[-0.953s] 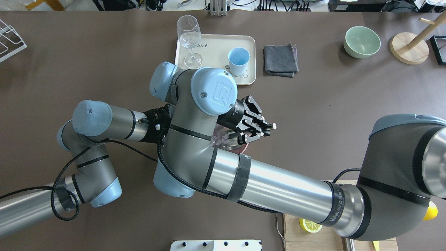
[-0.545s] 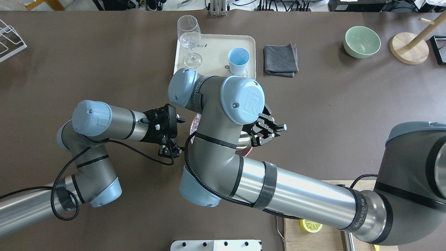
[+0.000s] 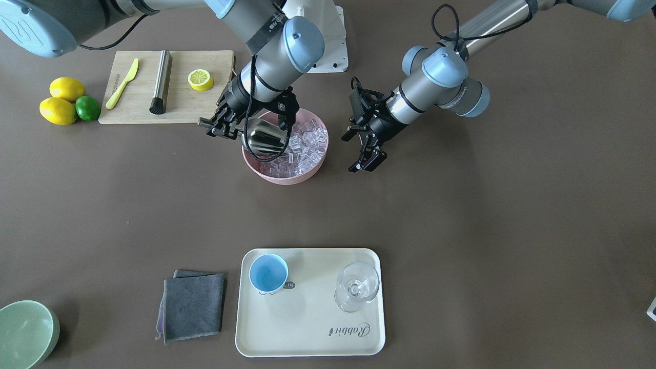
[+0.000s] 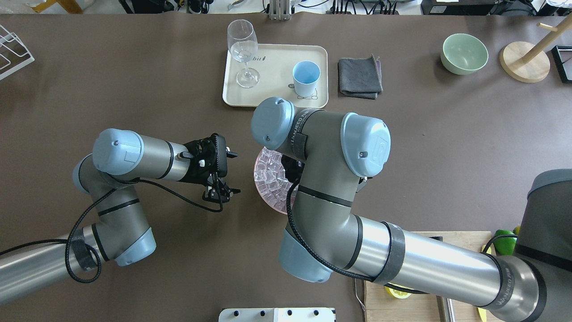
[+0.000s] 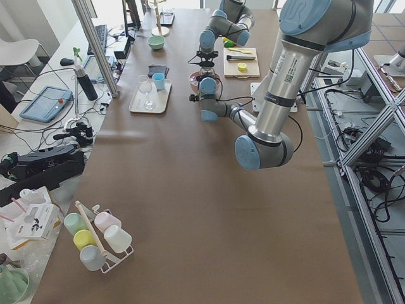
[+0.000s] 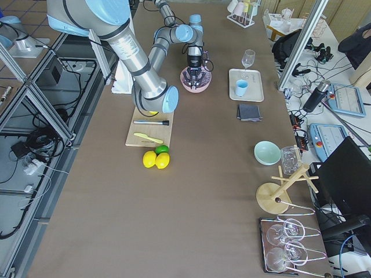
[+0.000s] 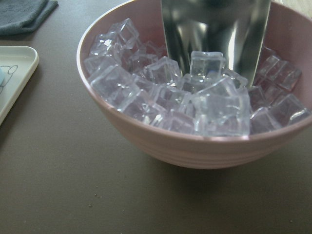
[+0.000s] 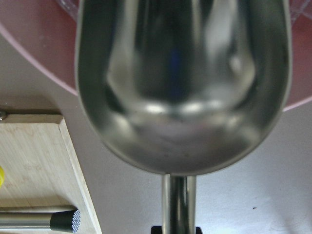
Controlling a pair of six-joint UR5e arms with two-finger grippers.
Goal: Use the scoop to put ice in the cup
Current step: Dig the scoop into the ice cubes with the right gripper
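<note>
Since 1 s ago the right arm's wrist has swung aside, uncovering the ice [image 4: 268, 172] in the pink bowl [image 3: 279, 178]. Right tool [image 3: 223, 124] is clamped on the rod handle of the scoop [image 3: 264, 137]; its trough dips among the cubes, w/ none inside yet. Left tool [image 3: 361, 151] hangs w/ fingers apart beside the bowl, not touching. Cup [image 3: 268, 272] stands empty on the tray [image 3: 307, 333], well apart. Risk: the push slides the unheld bowl, or cubes fall on the counter [image 3: 461, 230] during the long carry.

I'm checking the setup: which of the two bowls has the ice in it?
The pink bowl between the arms: it is full of ice, with the scoop in it. The pale green bowl looks empty.
</note>
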